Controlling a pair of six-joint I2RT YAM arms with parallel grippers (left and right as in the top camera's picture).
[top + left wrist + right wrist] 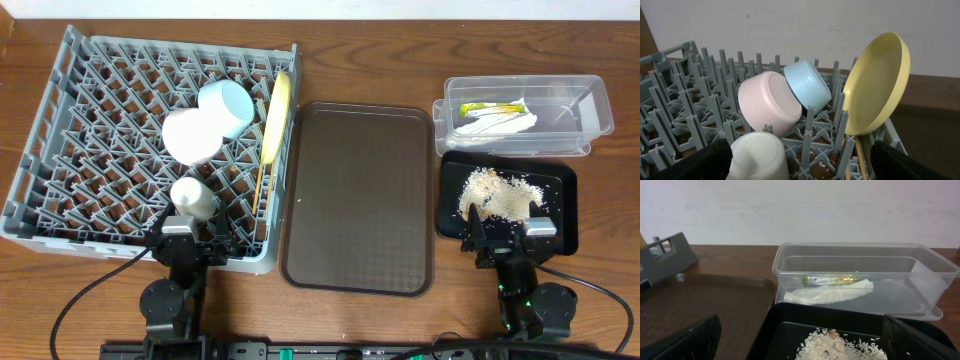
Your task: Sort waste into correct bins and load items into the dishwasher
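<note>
The grey dish rack [60, 150] holds a light blue bowl [228, 105], a pale pink bowl [190, 135], an upright pale yellow plate [277, 115] and chopsticks [260, 185] along its right side. The clear tub [590, 110] holds the green-and-yellow wrapper [490, 108] and white paper [505, 123]. The black tray [560, 200] holds the food scraps [495, 195]. My left gripper [195, 240] is open and empty at the rack's front edge, and it also shows in the left wrist view [800, 160]. My right gripper [505, 240] is open and empty at the black tray's front edge, and it also shows in the right wrist view [800, 335].
A small white cup [193, 197] lies in the rack just ahead of my left gripper, close to its left finger. A large dark brown serving tray [360, 200] lies bare between the rack and the bins.
</note>
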